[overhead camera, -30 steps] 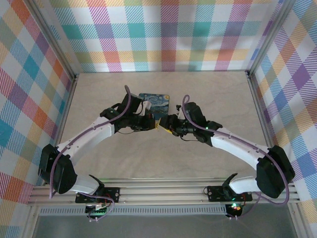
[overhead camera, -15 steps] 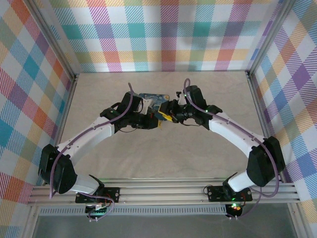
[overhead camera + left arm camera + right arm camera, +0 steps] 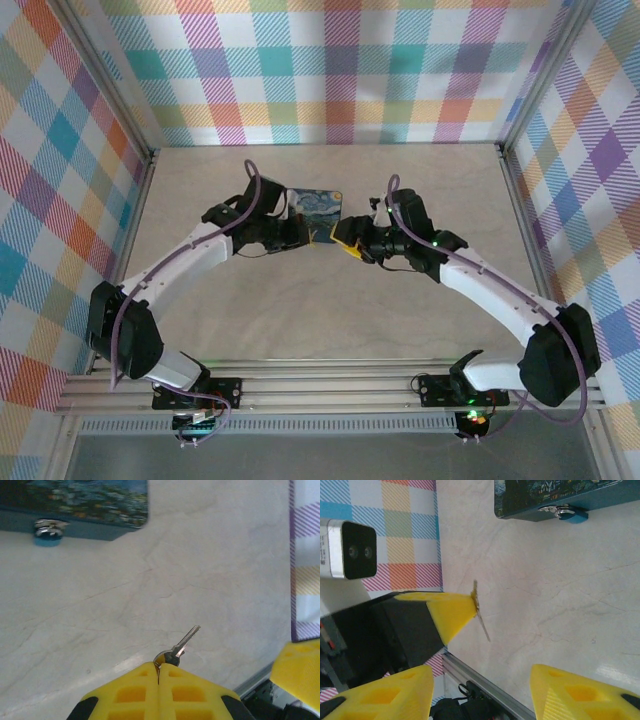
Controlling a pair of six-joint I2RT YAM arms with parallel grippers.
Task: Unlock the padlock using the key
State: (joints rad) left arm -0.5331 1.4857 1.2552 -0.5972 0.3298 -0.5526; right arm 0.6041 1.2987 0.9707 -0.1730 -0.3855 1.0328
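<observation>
We judge the task to be at the step between picking up the key and bringing it to the lock. The left gripper [image 3: 159,667] has its yellow fingers pressed together on the head of the key [image 3: 183,641], and the blade sticks out past the fingertips, raised off the pale tabletop [image 3: 210,555]. The blue padlock [image 3: 48,532] hangs by its silver shackle at the front edge of the box with the painted lid [image 3: 312,205], well apart from the key's tip, so nothing has gone into the lock yet. The right gripper [image 3: 481,680] stands with its fingers apart and nothing between them. It faces the left gripper's tip and the key, with the padlock beyond. We cannot tell from here whether it is meant to take the key or to steady the lock. As we read it, the next move needs the blade lined up with the keyway, which we cannot see from either wrist. It probably also needs the padlock's body held, since a lock hanging loose would likely swing away under the key's push.
</observation>
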